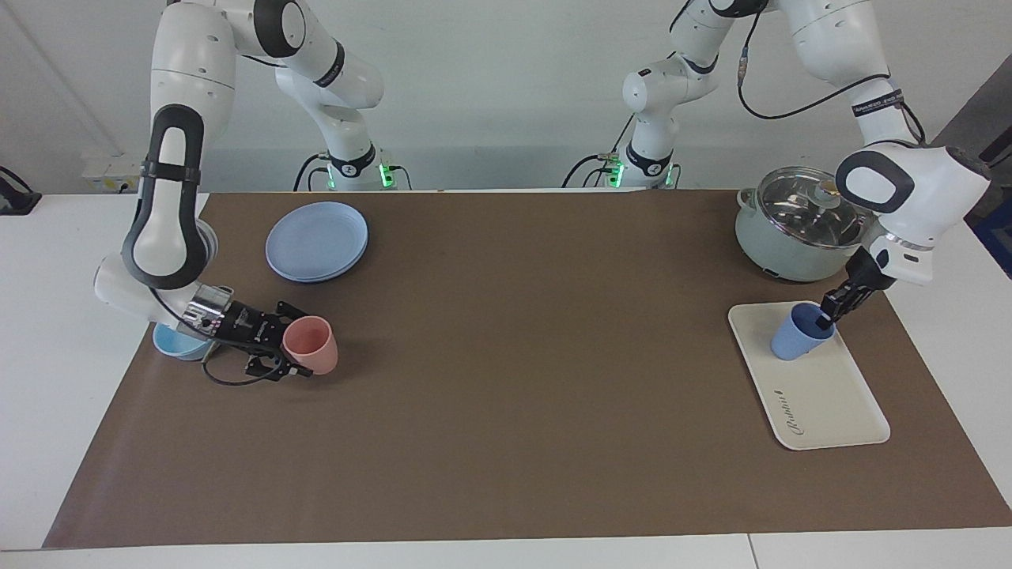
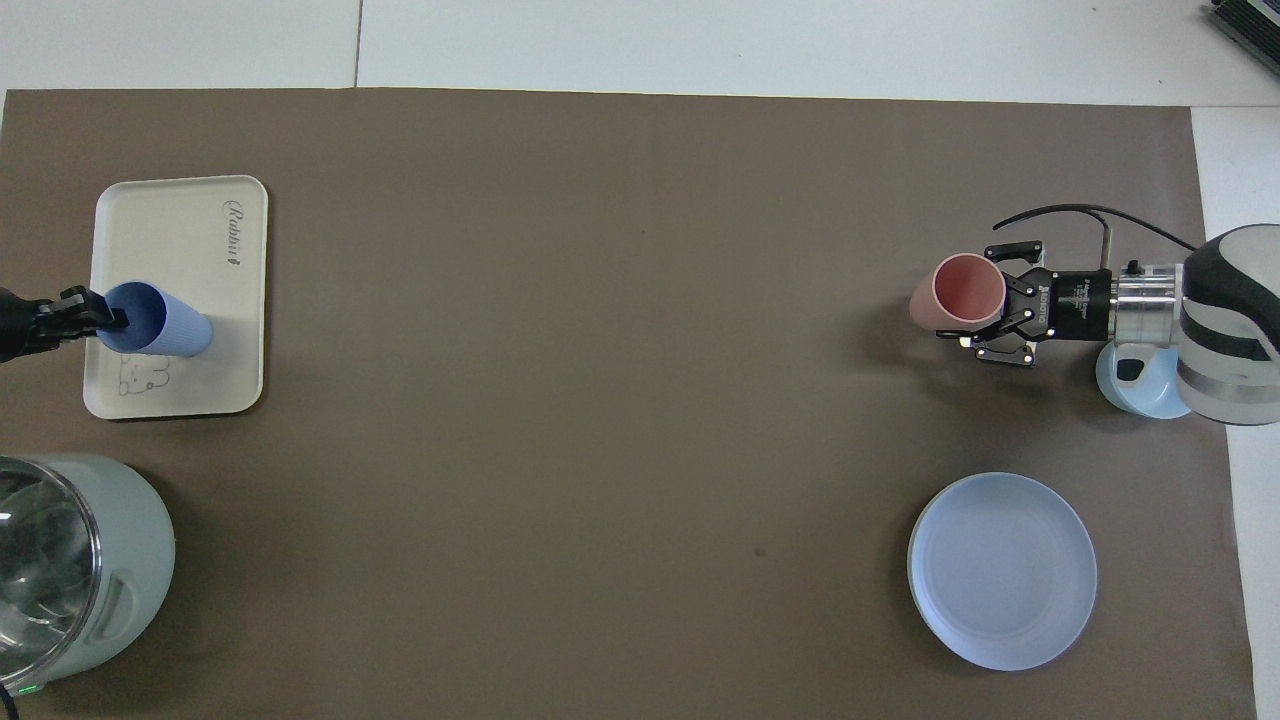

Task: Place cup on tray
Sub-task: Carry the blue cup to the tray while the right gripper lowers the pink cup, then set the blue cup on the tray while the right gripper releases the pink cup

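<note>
Cup point(image 1: 800, 333) seemingly in left pincer point(image 1: 827, 314)

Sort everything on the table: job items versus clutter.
Job: cup, standing on the tray; left gripper at its rim.
Clutter: pink tumbler by the right gripper, blue plate, light-blue bowl, lidded pot.

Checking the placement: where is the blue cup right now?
The cup stands on the tray, at the left arm's end, its rim gripped by the left hand.

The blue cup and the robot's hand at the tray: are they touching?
Touching. The facing view shows the left hand pinching the rim of the cup, which sits on the tray.
</note>
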